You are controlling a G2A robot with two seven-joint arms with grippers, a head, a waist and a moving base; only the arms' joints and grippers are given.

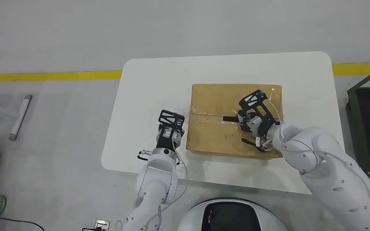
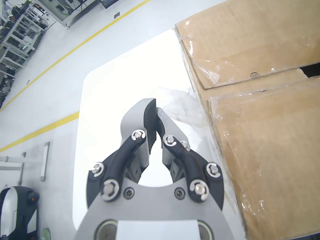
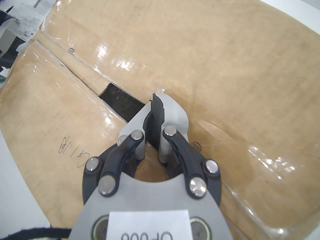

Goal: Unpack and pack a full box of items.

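Note:
A brown cardboard box (image 1: 214, 138) sealed with clear tape stands on the white table (image 1: 150, 86), right of centre. Its top flaps (image 3: 212, 51) meet at a seam with a dark gap (image 3: 120, 99) torn in it. My right gripper (image 1: 241, 117) is over the box top, shut, its tips (image 3: 156, 98) at the edge of that gap. My left gripper (image 1: 172, 118) hangs over the table beside the box's left side (image 2: 262, 126), shut (image 2: 155, 106). A loose scrap of clear tape (image 2: 180, 106) sticks out from the box just beyond its tips.
Bare table surface (image 2: 112, 88) lies left of and behind the box. A yellow line (image 1: 58, 75) crosses the floor beyond the table. A grey bar (image 1: 18, 115) lies on the floor at left, and a dark frame (image 1: 359, 104) stands at the right edge.

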